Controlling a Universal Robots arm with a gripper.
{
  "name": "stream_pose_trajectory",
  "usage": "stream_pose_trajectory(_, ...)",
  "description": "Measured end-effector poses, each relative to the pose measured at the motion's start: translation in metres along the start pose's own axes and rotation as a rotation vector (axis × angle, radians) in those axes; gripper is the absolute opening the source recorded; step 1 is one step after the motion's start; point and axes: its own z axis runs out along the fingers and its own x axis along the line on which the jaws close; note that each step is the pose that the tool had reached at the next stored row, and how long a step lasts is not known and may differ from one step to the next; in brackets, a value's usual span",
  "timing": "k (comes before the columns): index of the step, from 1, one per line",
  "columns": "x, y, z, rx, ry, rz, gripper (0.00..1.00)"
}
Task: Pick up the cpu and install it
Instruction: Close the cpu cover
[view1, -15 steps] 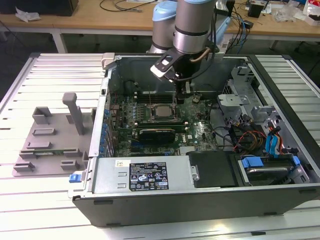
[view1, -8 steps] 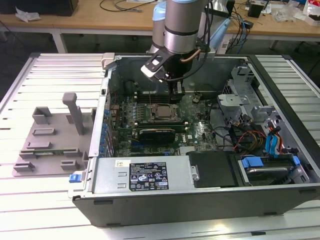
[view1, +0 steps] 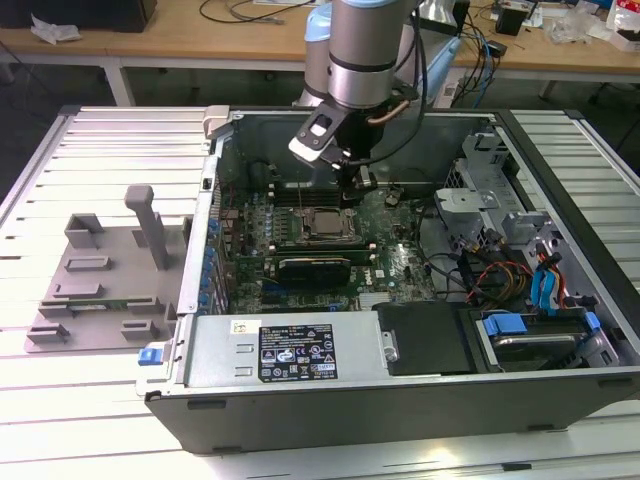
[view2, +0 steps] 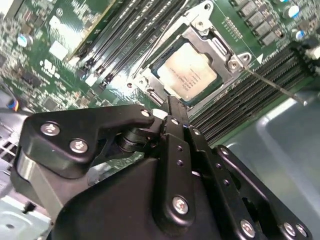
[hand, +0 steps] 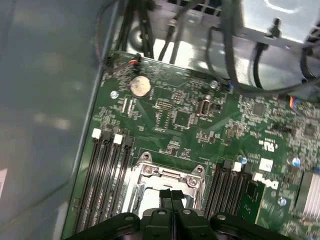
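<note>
Well, we see the cpu (view1: 322, 222) lying flat in the metal socket frame (view2: 231, 61) on the green motherboard (view1: 405, 262), inside the open computer case (view1: 300, 395); its shiny top faces up. Our gripper (view1: 352, 190) hangs just above the socket's edge, a little toward the exterior view's right of the chip, and both wrist views show its black fingers (hand: 165, 197) pressed together with nothing between them. Over at the exterior view's left, right beside the case, the grey fixture plate (view1: 90, 295) rests on the slatted table (view1: 100, 400).
</note>
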Motion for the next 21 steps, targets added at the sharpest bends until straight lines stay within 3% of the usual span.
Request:
stream_pose_trajectory(2,0.0000,0.0000,0.0004,-0.0017,-0.0005,-0.072,0.11)
stream_pose_trajectory(8,0.0000,0.0000,0.0011,-0.0049,-0.0015,-0.205,0.11)
stream_pose_trajectory(10,0.0001,0.0000,0.0015,-0.0066,-0.0021,-0.278,0.11)
stream_pose_trajectory(18,0.0001,0.0000,0.0024,-0.0106,-0.0036,-0.451,0.11)
stream_pose_trajectory(21,0.0001,0.0000,0.0029,-0.0127,-0.0047,-0.549,0.11)
